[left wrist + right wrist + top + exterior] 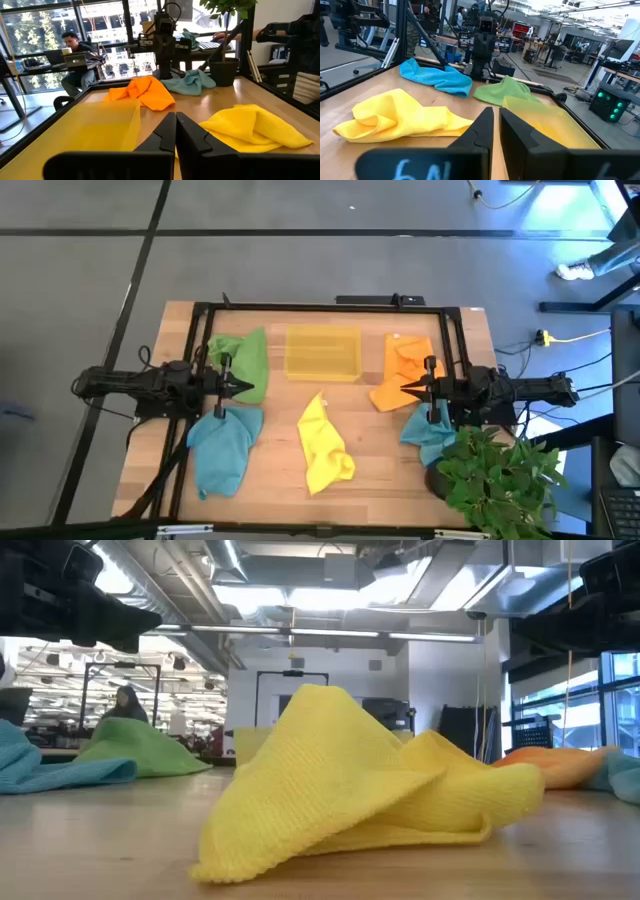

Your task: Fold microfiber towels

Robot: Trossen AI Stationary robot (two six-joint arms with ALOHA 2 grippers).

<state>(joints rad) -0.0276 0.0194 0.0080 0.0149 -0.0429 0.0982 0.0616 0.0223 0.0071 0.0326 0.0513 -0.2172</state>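
Hovering at 9 o'clock, left gripper (252, 388) fingers pressed together, holding nothing; right gripper (403, 389) at 3 o'clock, likewise closed, empty. Yellow towel (324, 444) crumpled at 6 o'clock, untouched.

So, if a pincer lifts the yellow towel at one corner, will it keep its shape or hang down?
Probably it hangs down: the yellow towel lies crumpled in soft folds, so it looks floppy. It seems light, because its raised fold stands without support. The knit surface looks grippy, not slippery. Both the left pincer and the right pincer are shut, away from it.
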